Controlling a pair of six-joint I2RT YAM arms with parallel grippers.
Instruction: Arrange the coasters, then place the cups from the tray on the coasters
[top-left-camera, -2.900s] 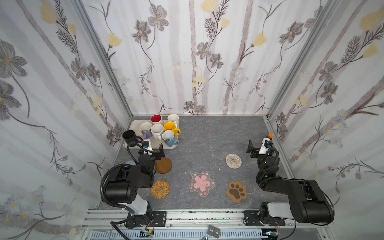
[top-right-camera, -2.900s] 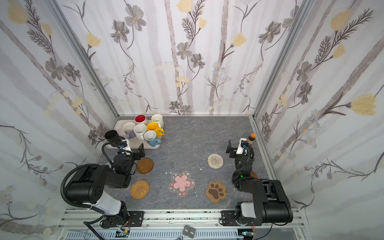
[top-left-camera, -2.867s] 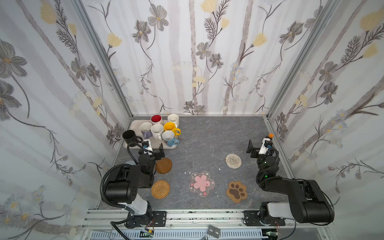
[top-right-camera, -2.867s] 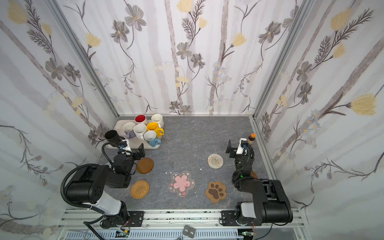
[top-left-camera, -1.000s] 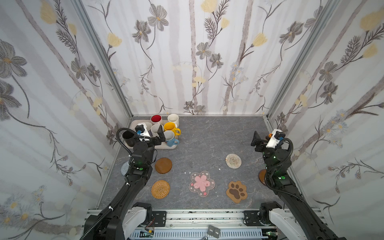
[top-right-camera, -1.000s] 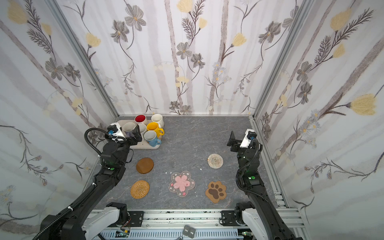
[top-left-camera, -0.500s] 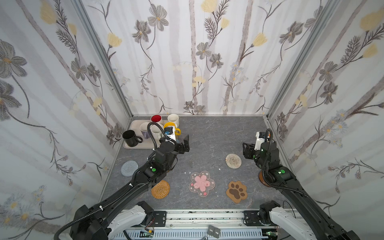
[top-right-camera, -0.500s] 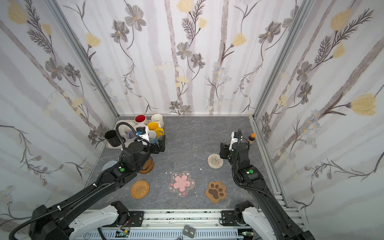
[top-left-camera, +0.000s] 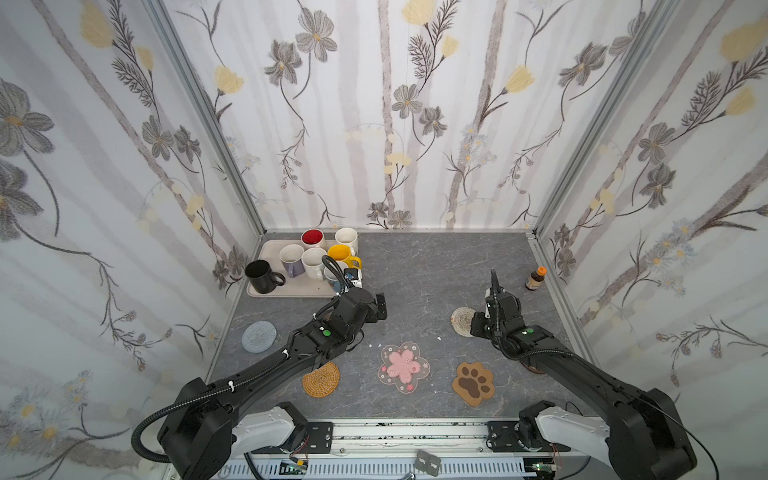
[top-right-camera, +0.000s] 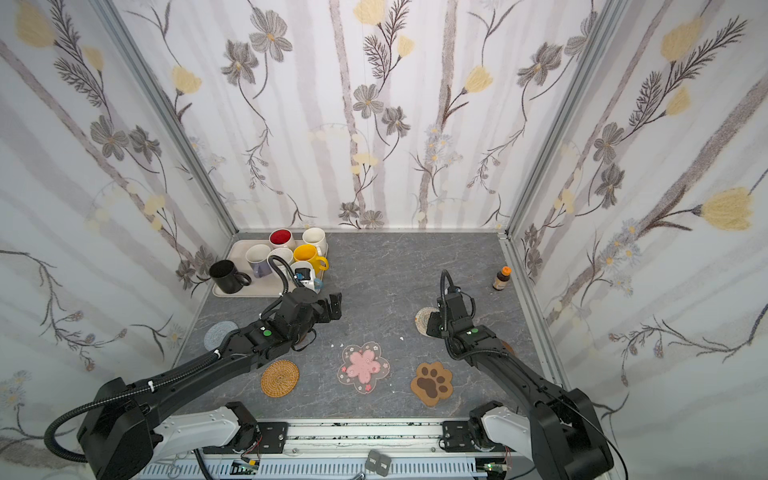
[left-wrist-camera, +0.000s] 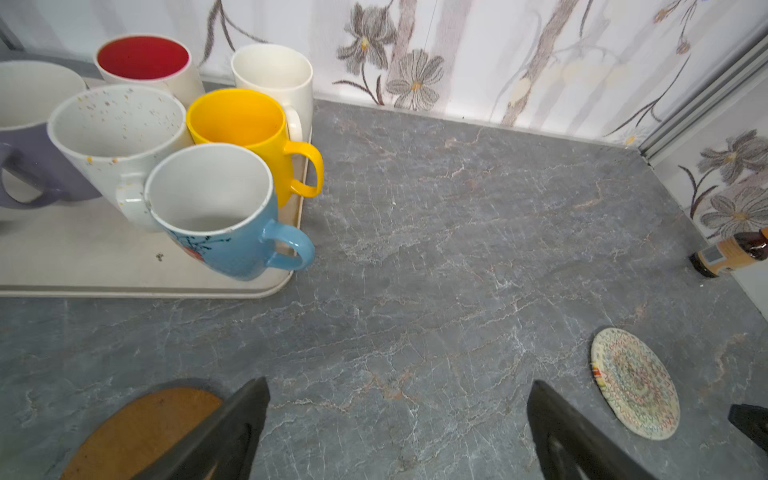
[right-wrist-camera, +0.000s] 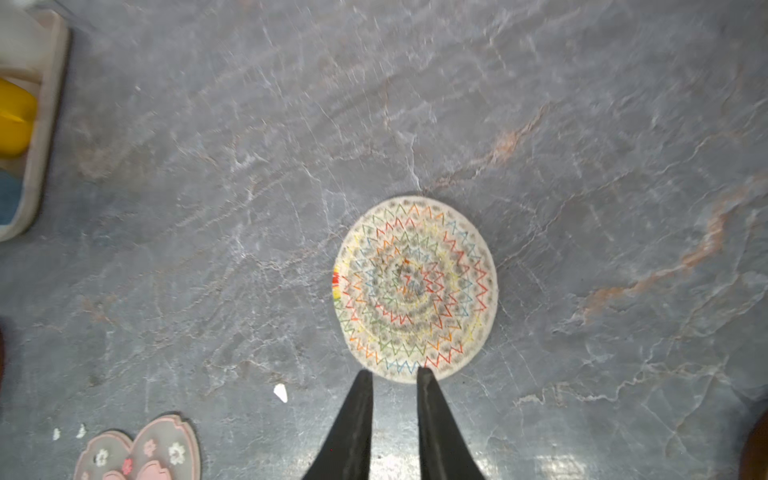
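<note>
The cream tray (top-left-camera: 266, 286) at the back left holds several cups, among them black (top-left-camera: 259, 276), yellow (top-left-camera: 340, 254) and light blue (left-wrist-camera: 216, 216). My left gripper (left-wrist-camera: 399, 382) hangs open and empty over bare table right of the tray's front corner, with a brown wooden coaster (left-wrist-camera: 141, 428) beside one finger. My right gripper (right-wrist-camera: 395, 372) points down at the near edge of the white woven coaster (right-wrist-camera: 415, 286); its jaws stand a narrow gap apart with nothing between them. Pink blossom (top-left-camera: 404, 365), paw (top-left-camera: 473, 382), rattan (top-left-camera: 322, 380) and grey (top-left-camera: 259, 336) coasters lie along the front.
A small brown bottle (top-left-camera: 534, 278) with an orange cap stands by the right wall. Another brown disc (top-right-camera: 507, 345) peeks out under my right arm. Small white crumbs (right-wrist-camera: 280, 392) lie near the blossom coaster. Flowered walls close in three sides.
My right gripper has come down over the white woven coaster and its jaws have narrowed from wide open. My left gripper has swung from the tray toward the middle, still open.
</note>
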